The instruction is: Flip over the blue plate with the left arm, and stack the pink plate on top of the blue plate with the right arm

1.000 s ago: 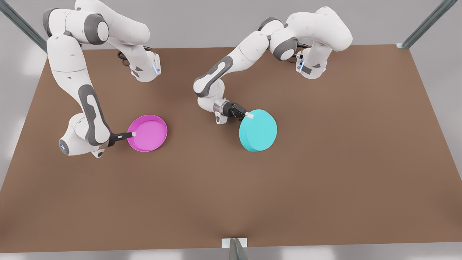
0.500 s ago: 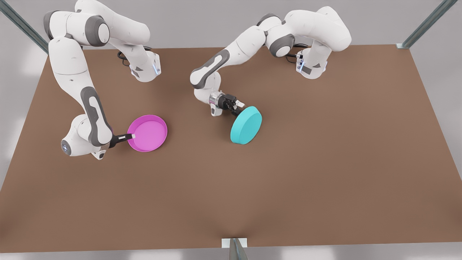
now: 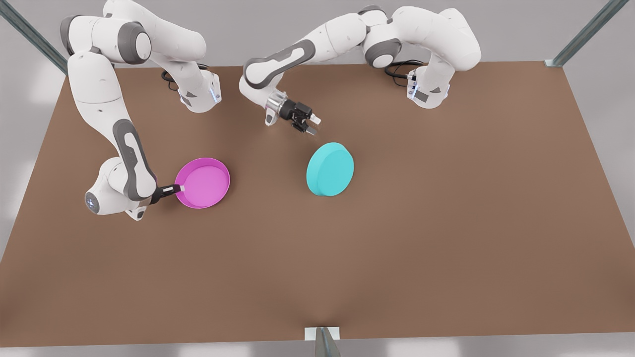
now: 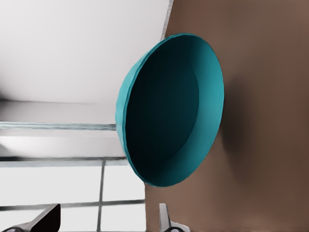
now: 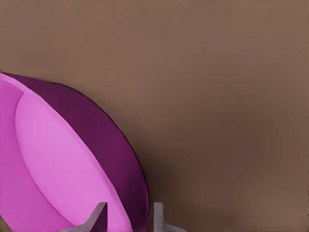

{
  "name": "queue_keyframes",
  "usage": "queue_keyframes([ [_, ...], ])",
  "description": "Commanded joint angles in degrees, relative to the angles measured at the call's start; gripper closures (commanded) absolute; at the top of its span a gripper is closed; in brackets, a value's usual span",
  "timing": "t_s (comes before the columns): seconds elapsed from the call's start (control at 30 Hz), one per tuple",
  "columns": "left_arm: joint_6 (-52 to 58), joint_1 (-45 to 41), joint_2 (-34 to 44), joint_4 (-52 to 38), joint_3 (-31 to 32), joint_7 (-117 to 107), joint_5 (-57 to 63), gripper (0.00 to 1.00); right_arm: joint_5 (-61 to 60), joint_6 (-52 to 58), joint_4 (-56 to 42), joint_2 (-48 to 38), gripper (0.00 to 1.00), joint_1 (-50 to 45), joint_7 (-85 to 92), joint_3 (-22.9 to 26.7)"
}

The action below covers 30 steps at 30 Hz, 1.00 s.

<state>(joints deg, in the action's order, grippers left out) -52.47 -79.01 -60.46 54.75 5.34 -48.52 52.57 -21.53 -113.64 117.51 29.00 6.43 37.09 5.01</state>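
Observation:
The blue plate (image 3: 330, 169) stands tilted on the table (image 3: 446, 223), its flat underside facing the front view. Its hollow inside (image 4: 166, 121) faces the left wrist camera. My left gripper (image 3: 310, 125) hangs open above and behind it, clear of the rim. The pink plate (image 3: 206, 182) lies hollow side up at the front view's left. My right gripper (image 3: 179, 188) is at that plate's left rim. Its fingers (image 5: 96, 218) straddle the rim wall (image 5: 130, 169), one inside and one outside, and look shut on it.
The brown table stretches wide toward the front and toward the front view's right. A metal bracket (image 3: 322, 339) sits at the front edge. Both arm bases (image 3: 198, 94) stand at the back edge.
My left gripper let go of the blue plate, opened, and rose back toward the front view's upper left. The freed plate shifted left and tipped. My right gripper barely moved.

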Motion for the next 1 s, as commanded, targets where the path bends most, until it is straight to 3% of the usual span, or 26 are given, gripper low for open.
queue_keyframes([
  [0.0, 0.00, -0.01, 1.56, 0.00, 0.02, 0.00, -9.23, 0.00, 0.00, 0.00, 0.00, 0.00, 0.51, 0.07, 0.00, 0.00],
  [0.07, -0.09, 4.20, 7.98, -1.67, -0.24, 0.09, -15.03, 0.00, 0.00, -0.09, 0.00, 0.09, 0.51, -0.01, -0.09, 0.00],
  [0.13, -4.02, 20.78, 16.23, -1.76, -0.07, 1.14, -25.29, 0.00, 0.00, -0.09, 0.00, 0.27, 0.51, -0.01, -0.09, 0.00],
  [0.17, -10.00, 35.10, 18.53, -1.67, -0.07, 6.21, -32.51, 0.00, 0.00, -0.09, -0.09, 0.35, 0.51, -0.01, -0.09, 0.00],
  [0.3, -27.59, 70.30, 17.39, 1.23, -0.86, 47.36, -42.54, 0.00, -0.09, -0.88, -0.09, 0.62, 0.51, -0.10, -0.26, 0.00],
  [0.37, -29.71, 73.03, 17.56, 4.92, -0.86, 48.87, -44.83, 0.00, -0.09, -0.88, -0.09, 0.62, 0.52, -0.19, -0.26, 0.00],
  [0.43, -27.25, 74.26, 25.46, 5.01, -0.68, 49.04, -46.42, 0.00, -0.09, -0.88, -0.09, 0.71, 0.53, -0.19, -0.26, 0.00],
  [0.5, -22.59, 74.44, 31.00, 5.19, -0.68, 49.13, -47.82, 0.00, -0.09, -0.79, -0.09, 0.79, 0.65, -0.19, -0.17, 0.00],
  [0.6, -24.25, 73.30, 48.93, 21.87, -0.68, 49.13, -47.56, 0.00, -0.09, -0.79, -0.09, 0.79, 0.66, -0.19, -0.09, 0.00],
  [0.63, -25.13, 72.77, 51.14, 25.22, -0.16, 49.13, -47.65, 0.00, -0.09, -0.79, -0.09, 0.71, 0.66, -0.10, -0.09, 0.00],
  [0.97, -24.61, 72.59, 47.80, 24.43, 1.69, 48.25, -47.56, 0.00, -0.09, -0.88, -0.18, 1.06, 0.65, -0.19, -0.17, 0.00],
])
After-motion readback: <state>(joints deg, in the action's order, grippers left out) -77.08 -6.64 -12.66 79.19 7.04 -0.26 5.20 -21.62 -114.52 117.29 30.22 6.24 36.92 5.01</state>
